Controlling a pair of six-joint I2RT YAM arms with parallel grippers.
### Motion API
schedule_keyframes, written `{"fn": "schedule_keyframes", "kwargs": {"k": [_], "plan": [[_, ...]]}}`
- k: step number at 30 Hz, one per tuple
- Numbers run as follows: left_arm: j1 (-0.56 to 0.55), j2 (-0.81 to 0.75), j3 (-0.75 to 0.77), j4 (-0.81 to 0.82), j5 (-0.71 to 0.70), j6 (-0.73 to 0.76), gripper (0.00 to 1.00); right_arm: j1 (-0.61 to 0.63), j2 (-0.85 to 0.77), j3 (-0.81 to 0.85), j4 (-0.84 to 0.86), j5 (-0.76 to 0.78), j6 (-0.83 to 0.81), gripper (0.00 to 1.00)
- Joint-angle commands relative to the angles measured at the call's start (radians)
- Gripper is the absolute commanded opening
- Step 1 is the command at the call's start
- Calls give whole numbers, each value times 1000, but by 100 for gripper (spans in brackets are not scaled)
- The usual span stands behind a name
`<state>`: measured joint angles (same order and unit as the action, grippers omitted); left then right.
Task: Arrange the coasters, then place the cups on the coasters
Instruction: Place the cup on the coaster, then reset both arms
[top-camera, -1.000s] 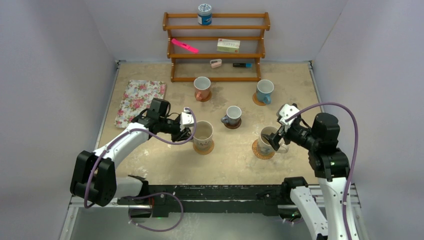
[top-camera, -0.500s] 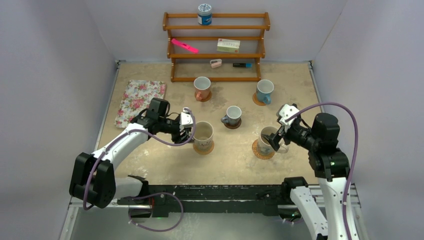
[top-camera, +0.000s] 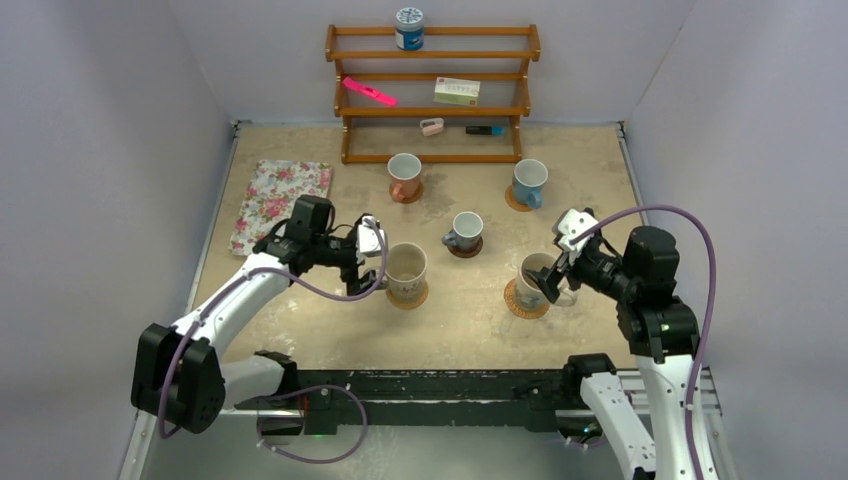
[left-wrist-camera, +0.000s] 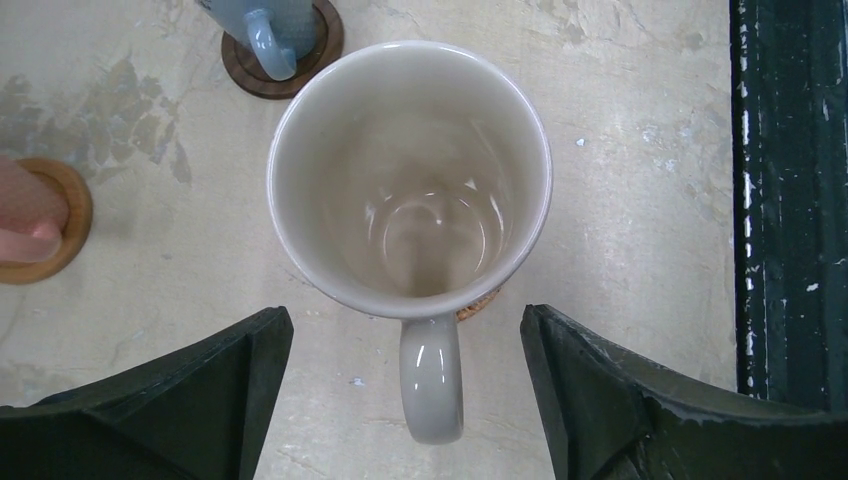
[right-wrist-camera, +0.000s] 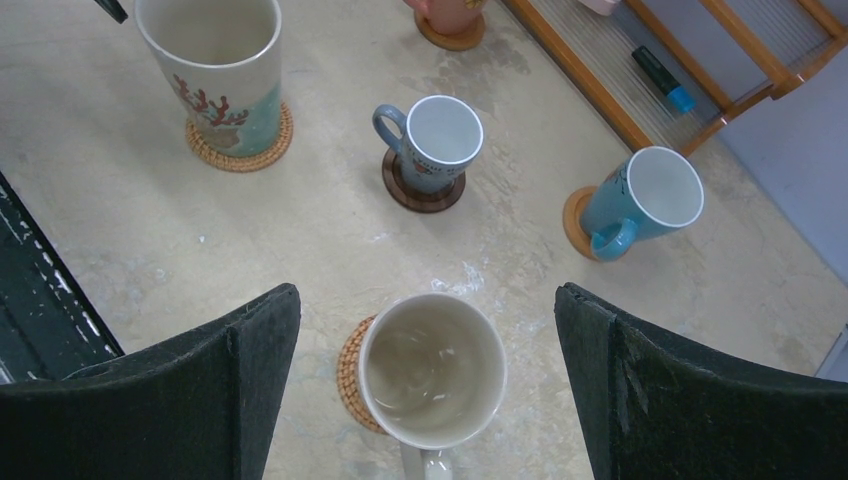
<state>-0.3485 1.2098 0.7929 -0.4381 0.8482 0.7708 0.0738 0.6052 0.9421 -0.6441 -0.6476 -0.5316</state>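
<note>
A tall cream cup (top-camera: 407, 268) stands on a woven coaster (top-camera: 409, 296). My left gripper (top-camera: 366, 262) is open just left of it; in the left wrist view the handle (left-wrist-camera: 432, 385) lies free between the fingers (left-wrist-camera: 240, 380), touching neither. A second cream cup (top-camera: 534, 277) sits on its coaster (top-camera: 519, 301), and my right gripper (top-camera: 547, 280) hangs open above it, the jaws wide to either side of the cup (right-wrist-camera: 432, 368). A small grey-blue cup (top-camera: 466, 229) rests on a dark coaster (top-camera: 465, 251). The pinkish cup (top-camera: 404, 176) and blue cup (top-camera: 529, 182) stand on coasters farther back.
A floral cloth mat (top-camera: 281, 203) lies at the left. At the back stands a wooden rack (top-camera: 432, 95) with a lidded canister (top-camera: 409, 28) and small items. The table's dark front rail (left-wrist-camera: 790, 200) runs near the left cup.
My left gripper has opened off the cream cup's handle and risen a little. The cup stays on its coaster. The right arm has not moved.
</note>
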Motion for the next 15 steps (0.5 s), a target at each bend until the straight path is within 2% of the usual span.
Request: {"fn": "schedule_keyframes", "kwargs": {"k": [1, 8, 15], "plan": [[-3, -66, 47, -18, -12, 28, 90, 3, -14, 9, -2, -28, -8, 99], [7, -178, 54, -41, -77, -2, 93, 3, -4, 34, -41, -7, -3, 99], [43, -318, 20, 14, -179, -148, 95, 3, -94, -1, -76, 48, -6, 99]]}}
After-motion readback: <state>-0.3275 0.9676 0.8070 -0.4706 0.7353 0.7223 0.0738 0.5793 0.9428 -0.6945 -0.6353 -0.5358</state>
